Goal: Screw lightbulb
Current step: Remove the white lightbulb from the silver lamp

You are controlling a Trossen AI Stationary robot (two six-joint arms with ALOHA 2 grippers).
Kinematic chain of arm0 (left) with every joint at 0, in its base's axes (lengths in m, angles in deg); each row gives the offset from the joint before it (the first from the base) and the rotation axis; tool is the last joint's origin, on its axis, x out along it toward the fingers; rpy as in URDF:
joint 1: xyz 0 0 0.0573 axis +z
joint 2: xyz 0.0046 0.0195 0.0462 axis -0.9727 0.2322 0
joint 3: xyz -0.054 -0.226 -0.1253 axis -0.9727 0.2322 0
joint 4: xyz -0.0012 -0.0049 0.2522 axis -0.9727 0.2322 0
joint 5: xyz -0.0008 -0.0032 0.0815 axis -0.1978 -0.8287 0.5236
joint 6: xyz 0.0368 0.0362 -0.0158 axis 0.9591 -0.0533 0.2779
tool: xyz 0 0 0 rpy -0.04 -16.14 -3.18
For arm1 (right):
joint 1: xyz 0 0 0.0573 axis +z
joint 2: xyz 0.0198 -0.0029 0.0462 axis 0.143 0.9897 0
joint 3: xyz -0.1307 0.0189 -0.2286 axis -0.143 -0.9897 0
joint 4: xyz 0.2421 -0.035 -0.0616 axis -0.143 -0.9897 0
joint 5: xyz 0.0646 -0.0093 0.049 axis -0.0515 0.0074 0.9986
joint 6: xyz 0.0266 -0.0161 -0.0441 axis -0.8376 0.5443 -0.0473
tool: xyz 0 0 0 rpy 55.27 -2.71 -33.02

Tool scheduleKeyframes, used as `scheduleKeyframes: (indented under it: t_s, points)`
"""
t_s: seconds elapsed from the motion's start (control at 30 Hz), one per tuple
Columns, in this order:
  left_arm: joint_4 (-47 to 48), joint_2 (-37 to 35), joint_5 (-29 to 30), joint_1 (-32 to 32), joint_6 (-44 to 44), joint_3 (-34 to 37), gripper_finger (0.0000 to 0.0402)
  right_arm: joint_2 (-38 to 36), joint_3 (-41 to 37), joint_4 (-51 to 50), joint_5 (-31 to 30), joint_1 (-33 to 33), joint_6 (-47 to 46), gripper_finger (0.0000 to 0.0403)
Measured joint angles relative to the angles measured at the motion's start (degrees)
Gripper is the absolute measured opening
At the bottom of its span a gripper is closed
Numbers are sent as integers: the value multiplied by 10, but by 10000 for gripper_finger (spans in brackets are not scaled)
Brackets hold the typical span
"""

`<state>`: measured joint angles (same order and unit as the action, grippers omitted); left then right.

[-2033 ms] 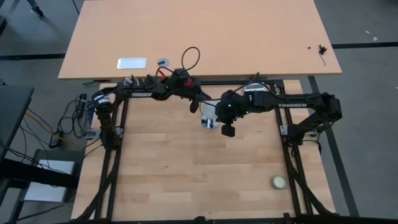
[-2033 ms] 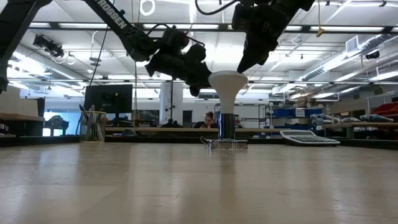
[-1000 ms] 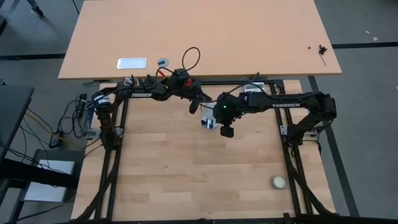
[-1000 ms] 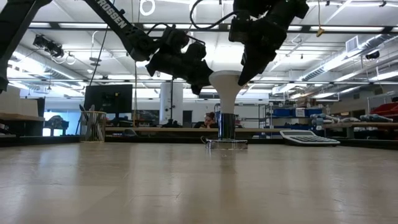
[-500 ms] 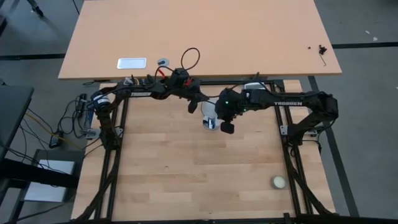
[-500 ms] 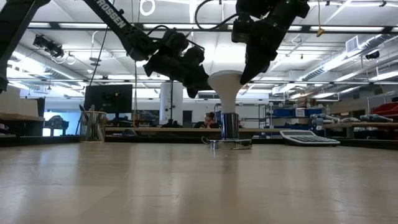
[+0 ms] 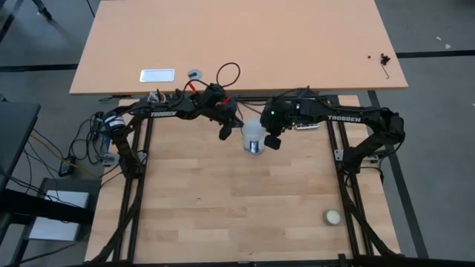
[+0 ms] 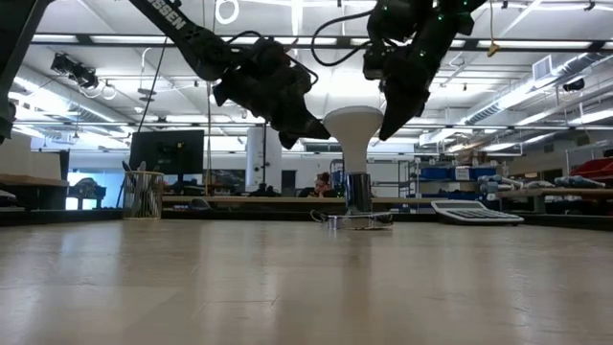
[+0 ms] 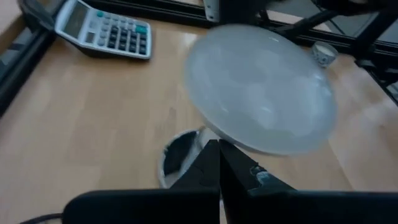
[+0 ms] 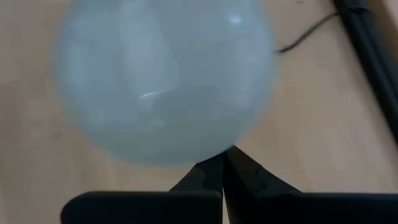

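While the lightbulb (image 7: 253, 133) stands upright, base down in the socket, the left gripper (image 7: 223, 134) and right gripper (image 7: 272, 141) flank its dome, both clenched, grasping nothing.

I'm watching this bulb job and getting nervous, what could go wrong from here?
The lightbulb stands upright on its narrow base in the socket. The shut left gripper and shut right gripper flank its dome, pinching nothing. A sideways nudge could tip it over, or drag the loose socket across the table. Pushing with closed fingertips may slip off the smooth dome without turning it.
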<state>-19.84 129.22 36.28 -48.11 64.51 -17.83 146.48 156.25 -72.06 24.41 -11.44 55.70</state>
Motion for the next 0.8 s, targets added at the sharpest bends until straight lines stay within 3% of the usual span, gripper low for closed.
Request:
scheduleKeyframes:
  t_s: [0.43, 0.67, 0.8]
  points:
    - [7, 0, 20, -19, 13, -1, 0, -20, 1, 5, -11, -49, 24, 9]
    - [2, 0, 52, 10, 14, -2, 0, -68, 1, -10, -7, -43, 21, 9]
    - [-50, 0, 64, 28, -1, -2, 0, -97, 1, -11, 7, -16, 24, 9]
